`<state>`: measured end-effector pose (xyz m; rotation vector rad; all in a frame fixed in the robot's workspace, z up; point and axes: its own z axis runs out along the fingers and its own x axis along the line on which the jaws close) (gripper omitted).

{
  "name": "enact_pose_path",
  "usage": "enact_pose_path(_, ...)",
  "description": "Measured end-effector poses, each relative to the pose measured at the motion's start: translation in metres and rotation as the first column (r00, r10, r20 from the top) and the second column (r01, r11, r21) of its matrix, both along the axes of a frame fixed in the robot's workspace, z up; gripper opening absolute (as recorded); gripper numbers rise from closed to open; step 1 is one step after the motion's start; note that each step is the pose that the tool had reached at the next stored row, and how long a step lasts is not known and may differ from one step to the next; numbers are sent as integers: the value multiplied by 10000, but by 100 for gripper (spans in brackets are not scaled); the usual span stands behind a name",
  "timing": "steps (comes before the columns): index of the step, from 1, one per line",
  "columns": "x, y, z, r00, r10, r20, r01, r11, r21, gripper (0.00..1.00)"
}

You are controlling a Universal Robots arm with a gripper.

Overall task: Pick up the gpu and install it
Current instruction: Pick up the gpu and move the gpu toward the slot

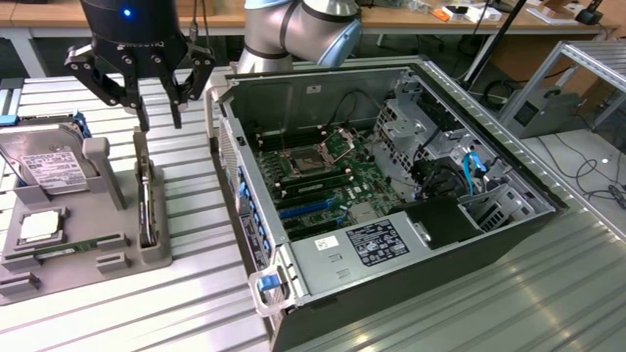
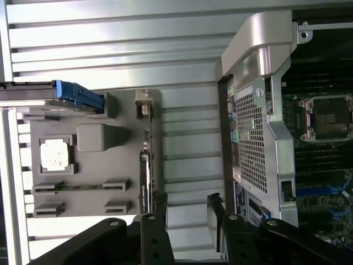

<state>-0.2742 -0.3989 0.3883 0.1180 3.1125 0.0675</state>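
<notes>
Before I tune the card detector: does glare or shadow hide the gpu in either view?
Exterior view: the gpu stands evenly lit in its grey holder; glare streaks the ribbed table toward the exterior view's right. Wrist view: the gpu is dark and edge-on, no glare; the square chip is washed out white.

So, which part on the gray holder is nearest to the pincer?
The gpu, the thin dark card standing on edge along the holder side toward the computer case, close under the open pincer. The hard drive and CPU sit farther off.
</notes>
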Motion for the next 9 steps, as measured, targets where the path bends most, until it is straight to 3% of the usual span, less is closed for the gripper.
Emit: enact_pose_path(9, -17, 0, -21, 10000, 0, 0, 0, 10000, 0, 42)
